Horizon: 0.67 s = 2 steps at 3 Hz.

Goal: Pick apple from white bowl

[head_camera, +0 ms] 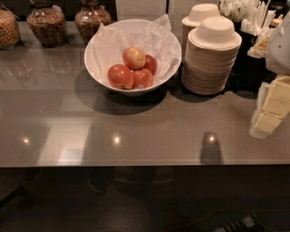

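The white bowl, wide, glossy and lined with crinkled white paper, stands at the back middle of the grey counter. The apple, pale yellowish-pink, lies on top of three deeper red apples inside it. My gripper, cream-coloured below a white arm part, hangs at the right edge of the camera view. It is well to the right of the bowl and over the counter, and it holds nothing that I can see.
Two stacks of small beige disposable bowls stand right of the white bowl, between it and my gripper. Three glass jars of dry food line the back left. White cutlery and packets stand at the back right. The counter's front edge runs across below.
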Each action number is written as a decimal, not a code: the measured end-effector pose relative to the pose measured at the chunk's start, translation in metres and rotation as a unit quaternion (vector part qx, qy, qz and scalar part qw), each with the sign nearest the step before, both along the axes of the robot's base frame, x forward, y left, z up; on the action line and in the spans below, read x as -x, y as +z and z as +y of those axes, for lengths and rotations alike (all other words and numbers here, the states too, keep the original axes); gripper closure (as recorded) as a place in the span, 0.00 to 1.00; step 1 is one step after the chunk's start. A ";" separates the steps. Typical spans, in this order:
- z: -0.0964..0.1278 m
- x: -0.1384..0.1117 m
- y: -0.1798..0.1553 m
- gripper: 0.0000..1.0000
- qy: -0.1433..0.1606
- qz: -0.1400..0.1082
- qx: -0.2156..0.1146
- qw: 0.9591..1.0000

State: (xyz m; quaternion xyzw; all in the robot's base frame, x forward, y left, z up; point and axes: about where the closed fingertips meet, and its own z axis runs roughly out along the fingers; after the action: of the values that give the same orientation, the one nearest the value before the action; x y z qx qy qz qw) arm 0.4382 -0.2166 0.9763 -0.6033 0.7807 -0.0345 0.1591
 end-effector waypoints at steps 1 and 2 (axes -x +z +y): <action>0.001 -0.002 0.004 0.00 0.001 -0.011 -0.003 1.000; 0.006 -0.016 0.009 0.00 0.014 -0.054 -0.029 0.998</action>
State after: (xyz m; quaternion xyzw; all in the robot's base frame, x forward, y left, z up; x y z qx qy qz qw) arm 0.4546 -0.2106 0.9853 -0.6066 0.7631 -0.0422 0.2188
